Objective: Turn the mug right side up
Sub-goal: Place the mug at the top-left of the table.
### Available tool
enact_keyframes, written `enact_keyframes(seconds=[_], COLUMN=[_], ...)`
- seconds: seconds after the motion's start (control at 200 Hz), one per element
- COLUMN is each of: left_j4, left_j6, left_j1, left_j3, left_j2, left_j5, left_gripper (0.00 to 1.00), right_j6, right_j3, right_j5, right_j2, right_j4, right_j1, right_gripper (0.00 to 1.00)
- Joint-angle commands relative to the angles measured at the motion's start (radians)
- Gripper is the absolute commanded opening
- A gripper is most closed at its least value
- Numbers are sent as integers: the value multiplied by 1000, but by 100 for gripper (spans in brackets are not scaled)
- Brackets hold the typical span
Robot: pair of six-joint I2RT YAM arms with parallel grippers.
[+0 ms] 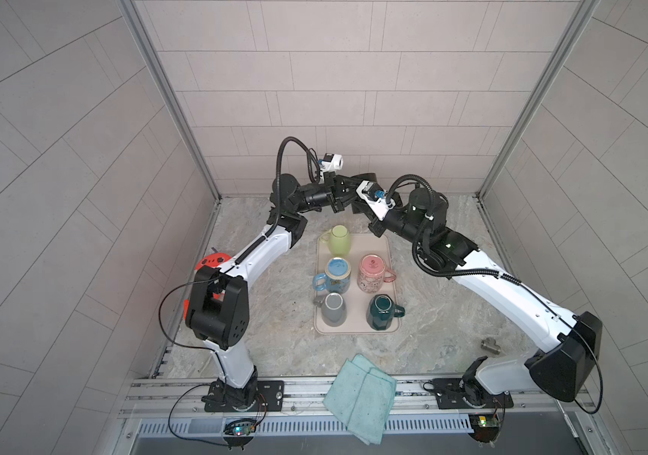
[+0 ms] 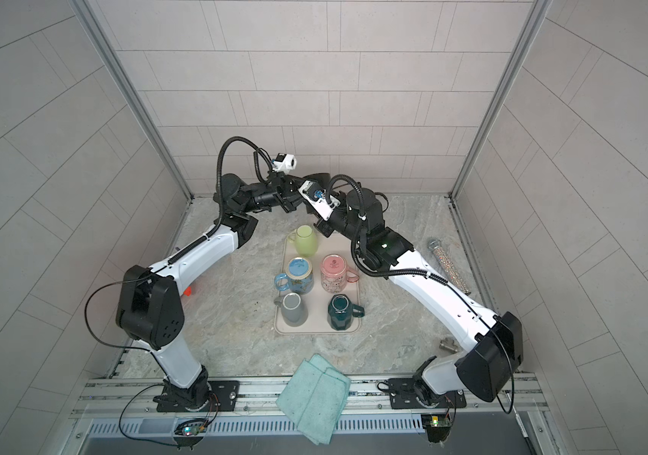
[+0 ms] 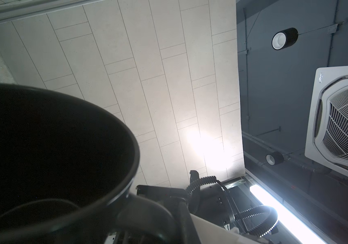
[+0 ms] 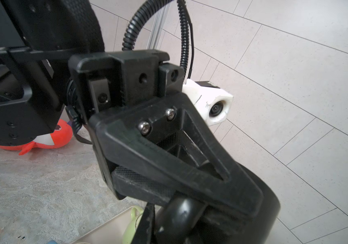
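I log: tray (image 1: pixel 388 247) mid-table, five mugs (image 1: pixel 337 272) on it: one rear left, two middle, two front. Aloft behind tray, a sixth mug (image 3: pixel 52 147). Cloth (image 1: pixel 361 398) before tray. Pipe fitting (image 1: pixel 489 345) right; toy (image 1: pixel 212 262) left.

ahead of me a beige tray (image 1: pixel 354 329) lies on the marbled table (image 1: pixel 275 354) with five mugs on it. a green mug (image 1: pixel 340 239) stands at the far end. a blue mug (image 1: pixel 336 275) and a pink mug (image 1: pixel 371 273) sit side by side in the middle. a grey mug (image 1: pixel 333 309) and a dark teal mug (image 1: pixel 382 312) are nearest me. a folded teal cloth (image 1: pixel 360 398) hangs over the table's front edge. a small metal pipe fitting (image 1: pixel 489 345) sits off to my right, well apart from the tray. a red and white plush toy (image 4: pixel 48 137) lies at my left, partly hidden. in a top view a glittery tube (image 2: pixel 448 268) lies by the right wall. pale tiled walls (image 1: pixel 334 98) close me in. my left wrist view catches a ceiling air-conditioning unit (image 3: pixel 342 124), a round lamp (image 3: pixel 285 38) and a bright strip light (image 3: pixel 283 213).
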Motion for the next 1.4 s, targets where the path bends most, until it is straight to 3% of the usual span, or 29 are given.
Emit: enact_keyframes(seconds=[0.0,0.065,0.17,0.27,0.395,0.671,0.821,0.981,1.086,1.131,1.186,1.281,1.396], left_j4=[69,42,-38,-73,-66,-99,-229,-543,-971,-1048,-995,-804,-779], left_j6=[35,70,147,185,187,228,350,672,1076,1166,1154,1029,1111], left_j1=[-9,-7,-6,-3,7,93,149,189,193,195,212,250,257], left_j3=[15,20,31,39,46,97,110,116,160,161,128,38,-24], left_j2=[-16,-25,-40,-44,-40,-32,-43,-65,-91,-96,-92,-75,-82], left_j5=[-12,-17,-21,-27,-33,-31,-31,-85,-265,-329,-341,-344,-482], left_gripper=[0,0,0,0,0,0,0,0,0,0,0,0,0], right_j6=[-17,-14,-6,-2,0,7,23,65,88,93,103,115,126], right_j3=[15,12,1,-7,-18,-64,-108,-171,-206,-217,-230,-242,-259], right_j5=[14,14,24,30,43,101,158,201,219,222,224,221,219], right_j2=[-24,-29,-40,-48,-56,-95,-135,-186,-213,-224,-233,-243,-254], right_j4=[76,75,84,86,84,69,72,92,90,89,88,84,83], right_j1=[9,8,8,8,8,7,2,-9,-13,-14,-18,-22,-23], right_gripper=[3,22,42,55,60,62,62,59,58,57,57,56,55])
